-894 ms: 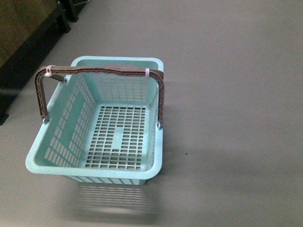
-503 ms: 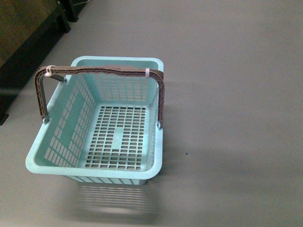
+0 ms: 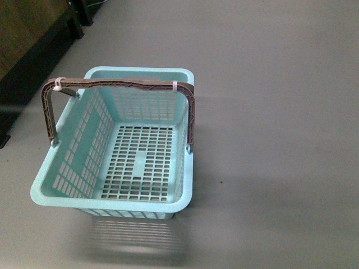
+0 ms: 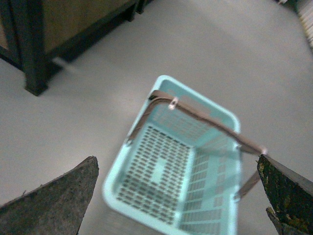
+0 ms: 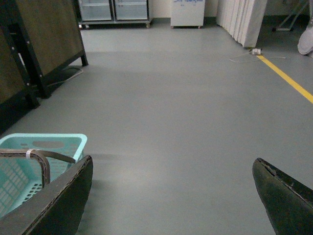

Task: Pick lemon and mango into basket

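**Left tool (image 4: 176,159) and right tool (image 5: 172,160) both released and empty, no fruit in sight**

Neither the lemon nor the mango shows in any view. The basket (image 3: 110,203) stands empty, below the left tool and off to one side of the right tool. Its brown handles (image 3: 120,84) stand upright, tied together across the opening. They still leave wide room to lower a fruit into the basket without striking them. A dark wooden cabinet (image 3: 25,39) stands beyond the basket's left side.
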